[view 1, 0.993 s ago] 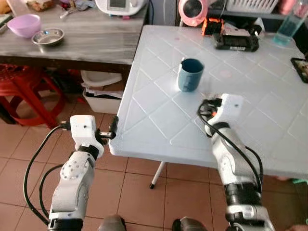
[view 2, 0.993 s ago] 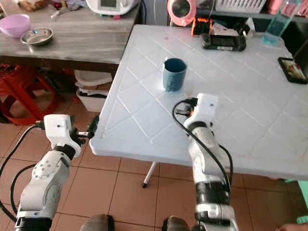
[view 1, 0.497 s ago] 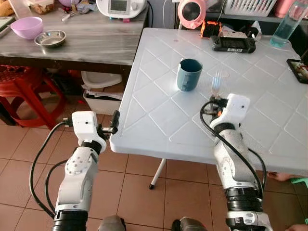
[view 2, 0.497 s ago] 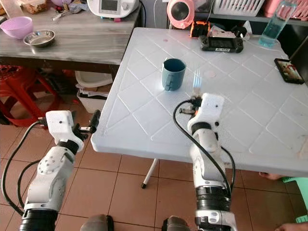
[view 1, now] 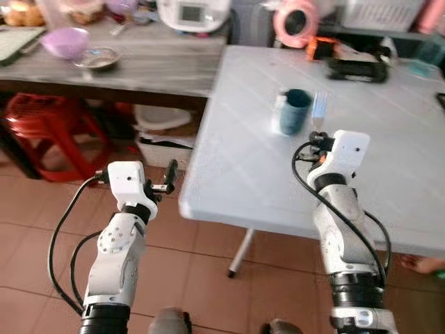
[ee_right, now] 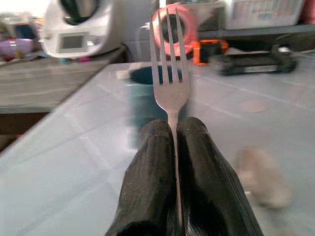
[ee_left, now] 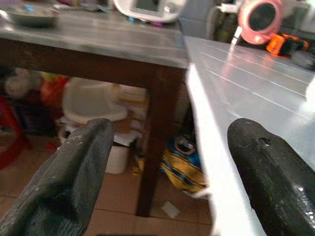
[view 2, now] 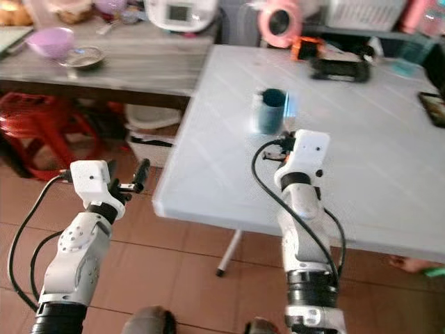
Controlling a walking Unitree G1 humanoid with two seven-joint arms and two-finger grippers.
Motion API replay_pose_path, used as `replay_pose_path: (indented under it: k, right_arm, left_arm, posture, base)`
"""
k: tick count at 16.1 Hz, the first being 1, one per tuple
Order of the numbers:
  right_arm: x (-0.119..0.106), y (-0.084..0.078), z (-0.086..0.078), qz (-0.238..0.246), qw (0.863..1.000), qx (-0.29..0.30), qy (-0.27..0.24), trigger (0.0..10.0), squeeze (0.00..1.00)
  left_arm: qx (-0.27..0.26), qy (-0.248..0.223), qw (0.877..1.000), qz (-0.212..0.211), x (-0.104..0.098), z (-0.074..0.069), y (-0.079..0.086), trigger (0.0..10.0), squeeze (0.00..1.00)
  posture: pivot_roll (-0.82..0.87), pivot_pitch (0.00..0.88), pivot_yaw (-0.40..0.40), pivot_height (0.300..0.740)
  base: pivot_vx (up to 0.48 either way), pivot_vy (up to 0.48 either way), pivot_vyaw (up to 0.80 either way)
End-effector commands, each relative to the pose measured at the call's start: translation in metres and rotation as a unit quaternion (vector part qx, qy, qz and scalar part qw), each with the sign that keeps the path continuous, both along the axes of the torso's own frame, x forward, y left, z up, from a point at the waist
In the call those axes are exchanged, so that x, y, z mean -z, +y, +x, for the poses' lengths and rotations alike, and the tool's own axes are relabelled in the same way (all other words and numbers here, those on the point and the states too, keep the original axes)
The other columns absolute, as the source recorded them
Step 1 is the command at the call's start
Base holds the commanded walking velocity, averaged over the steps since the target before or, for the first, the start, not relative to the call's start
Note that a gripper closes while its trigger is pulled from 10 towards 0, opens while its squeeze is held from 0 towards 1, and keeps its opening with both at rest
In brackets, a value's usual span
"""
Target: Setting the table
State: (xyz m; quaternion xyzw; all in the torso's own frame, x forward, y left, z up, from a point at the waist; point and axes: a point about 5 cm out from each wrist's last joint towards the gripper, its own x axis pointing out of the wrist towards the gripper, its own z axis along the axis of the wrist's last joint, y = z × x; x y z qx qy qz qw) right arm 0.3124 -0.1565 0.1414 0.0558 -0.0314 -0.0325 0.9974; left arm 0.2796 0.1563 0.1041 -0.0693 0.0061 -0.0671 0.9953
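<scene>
One fork (ee_right: 170, 73), tines up and forward, handle pinched between the two black fingers (ee_right: 152, 187) of the right gripper (ee_right: 173, 142), jaws closed tight on it. Held above the white table (view 1: 389, 174), just beside one teal mug (view 1: 295, 111) standing upright on the tabletop; blurred in the head views, seen there as a pale streak (view 1: 319, 110) right of the mug. No contact visible between fork and mug.

Left gripper (view 1: 169, 179) out in front of the table's near left corner, higher than the edge, over the tiled floor (view 1: 42, 229). Two fingers (ee_left: 74, 172) spread wide apart, nothing between them.

At the far end of the white table: one pink round object (view 1: 295, 21), one orange item (view 1: 321, 47), one black device (view 1: 358, 68). One more dark flat object (view 2: 434, 108) near the right edge.

To the left, one grey wooden table (view 1: 139, 62) butted against the white one, carrying one purple bowl (view 1: 64, 42), one metal dish (view 1: 97, 58) and one white appliance with a screen (view 1: 191, 12). Beneath it, one red plastic stool (view 1: 42, 132) and one white bin (view 1: 163, 132).
</scene>
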Motion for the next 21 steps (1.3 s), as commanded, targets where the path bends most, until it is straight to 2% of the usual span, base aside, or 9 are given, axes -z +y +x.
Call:
replay_pose_path:
  k: [1, 4, 5, 7, 9, 13, 19, 21]
  right_arm:
    - [-0.0047, 0.0036, -0.0003, -0.003, 1.0, -0.01, -0.01, 10.0, 0.0]
    - [-0.0024, 0.0081, 0.0006, -0.003, 1.0, -0.015, -0.007, 10.0, 0.0]
    - [-0.0031, 0.0126, -0.0003, -0.008, 0.999, -0.037, -0.011, 10.0, 0.0]
    - [-0.0027, 0.0094, -0.0007, 0.001, 1.0, -0.024, -0.01, 10.0, 0.0]
    - [0.0004, 0.0073, 0.0022, -0.01, 1.0, -0.022, 0.002, 10.0, 0.0]
    - [0.0013, 0.0106, 0.0025, -0.004, 0.999, -0.038, 0.0, 10.0, 0.0]
    - [0.0028, 0.0072, 0.0028, -0.007, 1.0, -0.028, 0.003, 10.0, 0.0]
    - [0.0025, 0.0041, 0.0033, -0.029, 1.0, -0.008, 0.0, 10.0, 0.0]
  left_arm:
    - [0.003, -0.007, 1.0, 0.003, -0.0009, 0.0007, 0.0015, 10.0, 0.0]
    - [0.005, -0.008, 1.0, -0.001, -0.0021, 0.004, -0.0012, 10.0, 0.0]
    - [0.007, -0.016, 1.0, 0.003, -0.0046, 0.0055, -0.0009, 10.0, 0.0]
    - [0.016, -0.025, 1.0, 0.003, -0.0062, 0.0047, -0.0018, 10.0, 0.0]
    - [0.015, -0.025, 1.0, -0.003, -0.0059, 0.005, -0.002, 10.0, 0.0]
    - [0.021, -0.032, 0.999, 0.003, -0.0069, 0.0047, -0.0029, 10.0, 0.0]
    - [0.02, -0.034, 0.999, 0.006, -0.0066, 0.0044, -0.0029, 10.0, 0.0]
    - [0.023, -0.03, 0.999, 0.003, -0.0064, 0.0045, -0.004, 10.0, 0.0]
  posture:
    - [-0.01, 0.0, 0.003, 0.74]
    - [-0.01, 0.0, 0.004, 0.74]
    - [-0.01, 0.0, 0.004, 0.74]
    - [-0.01, 0.0, 0.002, 0.74]
    - [-0.01, 0.0, 0.006, 0.74]
    - [0.0, 0.0, 0.006, 0.74]
    - [0.0, 0.0, 0.008, 0.74]
    - [-0.01, 0.0, 0.009, 0.74]
  base:
    - [0.0, 0.48, 0.0]
    - [0.0, 0.48, 0.0]
    - [0.0, 0.48, 0.0]
    - [0.0, 0.472, 0.0]
    - [0.0, 0.469, 0.0]
    - [0.247, 0.412, 0.0]
    - [0.269, 0.398, 0.0]
    - [0.324, 0.351, 0.0]
